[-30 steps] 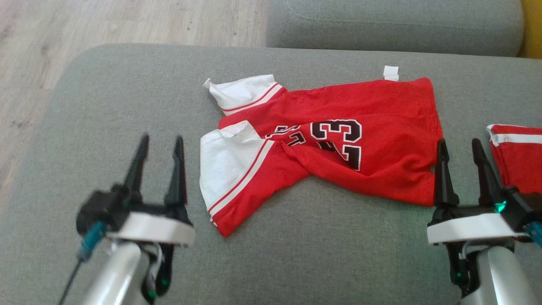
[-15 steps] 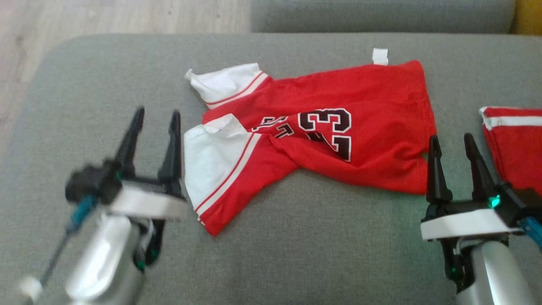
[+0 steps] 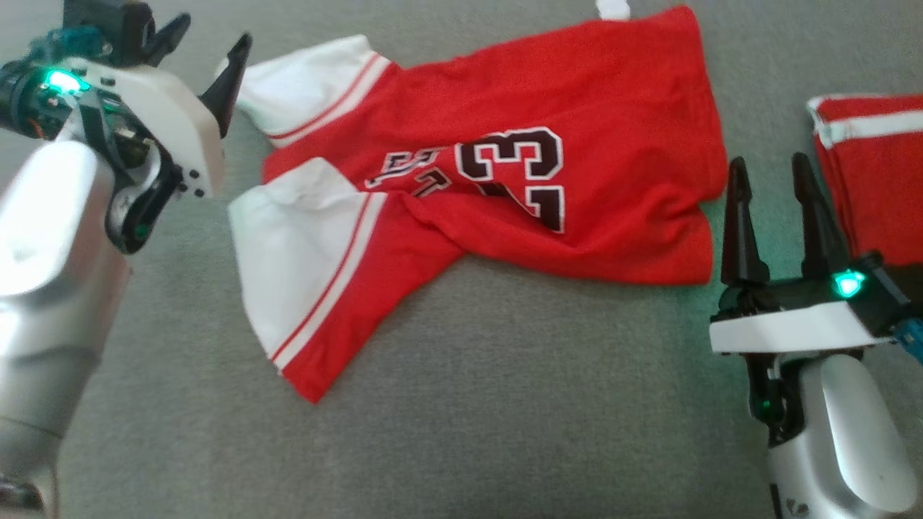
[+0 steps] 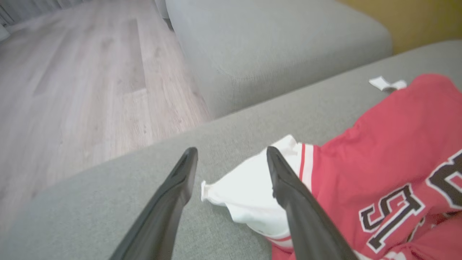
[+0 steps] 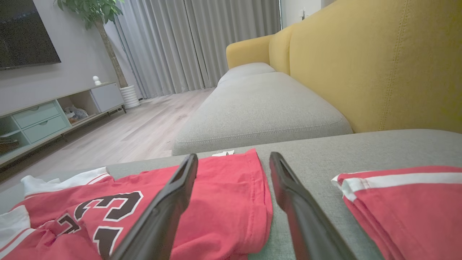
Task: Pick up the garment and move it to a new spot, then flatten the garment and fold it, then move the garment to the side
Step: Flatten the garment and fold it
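— First entry?
— One red jersey (image 3: 577, 108), number 23, with white sleeves striped in red. It lies rumpled across the grey sofa cushion (image 3: 505, 432), twisted through its middle, with a small white tag (image 3: 613, 7) at its far hem.

— Left pincer (image 3: 215, 30)?
— Fingers spread, gripping nothing. It is at the far white sleeve (image 4: 245, 191). In its wrist view the sleeve's tip lies between the two fingers. Whether they touch the cloth I cannot tell.

— Right pincer (image 3: 767, 162)?
— Fingers spread and empty. It sits just beside the jersey's near hem corner, between the jersey and a folded red cloth (image 3: 872, 173) with a white stripe.

— Surroundings?
— A yellow sofa back (image 5: 379, 65) and a pale wood floor (image 4: 72, 90).
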Motion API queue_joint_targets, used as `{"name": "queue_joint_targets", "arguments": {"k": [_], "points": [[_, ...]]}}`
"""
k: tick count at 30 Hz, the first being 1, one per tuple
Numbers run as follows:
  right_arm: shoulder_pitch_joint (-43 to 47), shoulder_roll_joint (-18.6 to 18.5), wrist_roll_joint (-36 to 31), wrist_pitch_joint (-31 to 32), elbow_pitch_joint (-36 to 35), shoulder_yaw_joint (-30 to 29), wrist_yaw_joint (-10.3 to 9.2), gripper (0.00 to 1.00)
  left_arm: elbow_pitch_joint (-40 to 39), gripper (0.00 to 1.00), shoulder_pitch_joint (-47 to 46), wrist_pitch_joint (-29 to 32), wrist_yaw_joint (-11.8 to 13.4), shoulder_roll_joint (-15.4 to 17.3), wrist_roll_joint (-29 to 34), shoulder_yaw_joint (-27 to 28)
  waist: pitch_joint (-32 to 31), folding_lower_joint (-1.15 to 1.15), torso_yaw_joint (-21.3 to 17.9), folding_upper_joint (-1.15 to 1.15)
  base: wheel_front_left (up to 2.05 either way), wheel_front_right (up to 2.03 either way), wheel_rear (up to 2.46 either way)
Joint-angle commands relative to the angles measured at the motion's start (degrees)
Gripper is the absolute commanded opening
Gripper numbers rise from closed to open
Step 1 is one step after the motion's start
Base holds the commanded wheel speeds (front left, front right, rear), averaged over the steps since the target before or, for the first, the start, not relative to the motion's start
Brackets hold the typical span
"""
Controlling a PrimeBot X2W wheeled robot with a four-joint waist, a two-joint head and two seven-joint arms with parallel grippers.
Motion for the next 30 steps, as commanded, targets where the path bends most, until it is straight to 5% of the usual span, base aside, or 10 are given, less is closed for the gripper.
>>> {"name": "queue_joint_targets", "arguments": {"k": [1, 9, 23, 25, 30], "points": [[-1.69, -0.23, 0.39, -0.61, -2.23, 1.92, -0.04, 1.00, -0.38, 1.00, -3.66, 1.99, 0.08, 3.62, -1.62, 0.13, 2.62, -0.02, -2.36, 0.00, 0.00, 0.00, 0.00], [-3.22, -0.23, 1.55, -0.61, -2.80, 2.54, -0.04, 1.00, 3.39, 1.00, -8.70, 11.96, 0.06, 9.17, -9.70, -12.45, 5.31, -0.02, -5.09, 0.00, 0.00, 0.00, 0.00], [-3.60, -0.23, 2.06, -0.61, -3.28, 3.09, -0.04, 1.00, 4.64, 1.00, -10.09, 18.00, 0.05, 13.91, -20.61, -23.46, 7.02, -0.02, -7.74, 0.00, 0.00, 0.00, 0.00], [-3.61, -0.23, 2.06, -0.61, -3.36, 3.06, -0.04, 1.00, 4.34, 0.00, -10.41, 19.00, 0.05, 14.37, -21.91, -24.56, 7.07, -0.02, -7.82, 0.00, 0.00, 0.00, 0.00], [-3.63, -0.23, 2.06, -0.61, -3.44, 3.22, -0.04, 1.00, 5.22, 0.00, -12.82, 14.11, 0.09, 14.87, -21.74, -24.52, 7.12, -0.02, -7.97, 0.00, 0.00, 0.00, 0.00]]}}
